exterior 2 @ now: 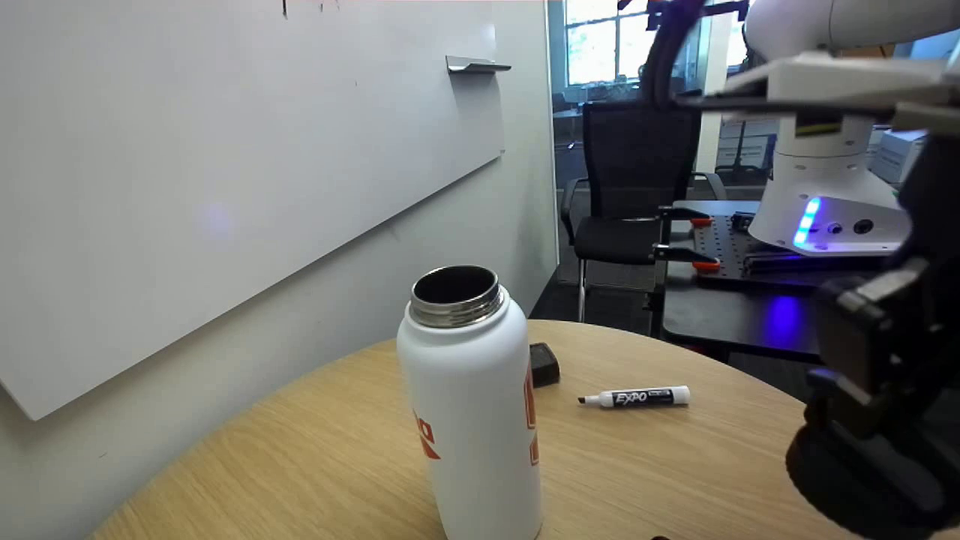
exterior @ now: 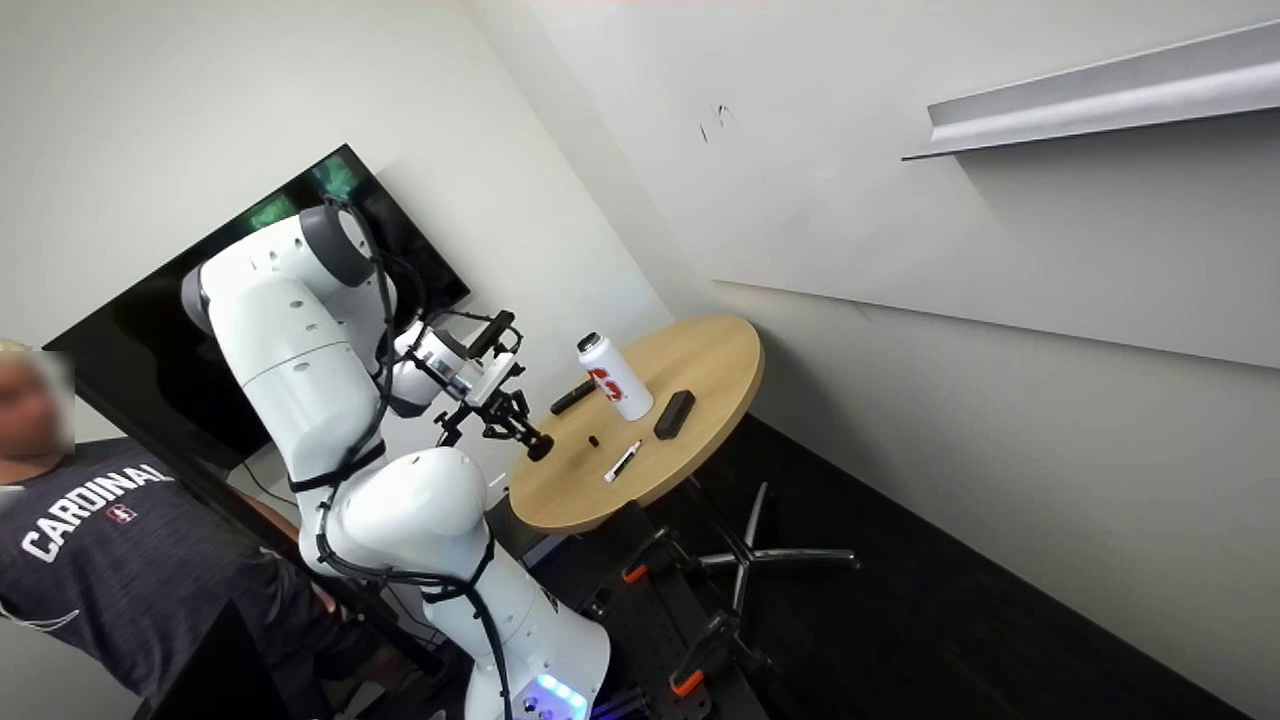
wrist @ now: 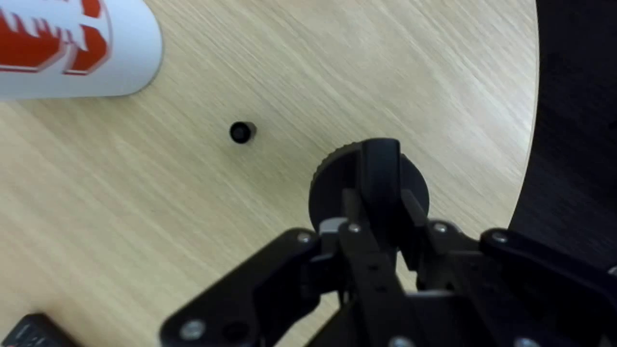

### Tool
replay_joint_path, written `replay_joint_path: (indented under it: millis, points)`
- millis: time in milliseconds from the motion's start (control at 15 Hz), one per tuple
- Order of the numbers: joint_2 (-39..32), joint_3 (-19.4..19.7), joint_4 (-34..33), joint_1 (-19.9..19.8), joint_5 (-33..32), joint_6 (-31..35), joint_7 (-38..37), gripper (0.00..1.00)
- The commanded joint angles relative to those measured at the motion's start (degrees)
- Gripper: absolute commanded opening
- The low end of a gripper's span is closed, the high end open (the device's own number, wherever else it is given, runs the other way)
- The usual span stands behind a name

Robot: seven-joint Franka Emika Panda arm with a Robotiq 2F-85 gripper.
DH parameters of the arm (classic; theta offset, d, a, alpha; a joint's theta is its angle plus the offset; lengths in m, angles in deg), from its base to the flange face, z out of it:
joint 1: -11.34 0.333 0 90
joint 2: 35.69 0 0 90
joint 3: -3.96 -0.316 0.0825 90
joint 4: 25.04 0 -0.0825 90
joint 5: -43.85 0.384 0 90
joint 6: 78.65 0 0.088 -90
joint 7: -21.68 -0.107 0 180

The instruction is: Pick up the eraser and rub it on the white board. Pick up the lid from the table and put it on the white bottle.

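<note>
My gripper is shut on the upright handle of the round black lid, which also shows in both exterior views. The lid hangs over the round table; its gap to the table cannot be told. The white bottle with red marks stands upright, its threaded metal neck uncovered. It also shows in the wrist view. The dark eraser lies beside the bottle, partly hidden behind it in an exterior view. The white board bears dark scribbles.
A white marker lies on the wooden table. A tiny black cap stands between lid and bottle. A dark remote-like thing lies behind the bottle. A metal ledge juts from the board. A person is near the arm.
</note>
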Motion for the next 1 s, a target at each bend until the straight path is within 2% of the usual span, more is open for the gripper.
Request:
replay_joint_path:
  millis: [0,133,200,267,667,733,800,933]
  points:
    - [7.63,-0.65,-0.23,-0.82,2.21,-5.99,2.03,0.05]
    - [8.75,-1.19,-0.28,-0.63,3.29,-6.22,4.07,0.05]
    - [9.13,-1.49,0.76,-0.43,3.46,-3.83,5.03,0.05]
    - [7.33,-0.65,-0.81,-0.14,2.07,-4.65,2.64,0.20]
    - [7.68,-1.39,-0.43,0.02,2.34,-4.62,3.31,0.20]
    - [8.75,-1.23,-0.23,-0.04,1.86,-4.35,2.66,0.05]
    - [10.16,-1.31,-0.88,0.04,2.32,-7.34,2.37,0.05]
    - [12.50,-1.89,-2.13,-0.12,4.59,-9.27,3.50,0.05]
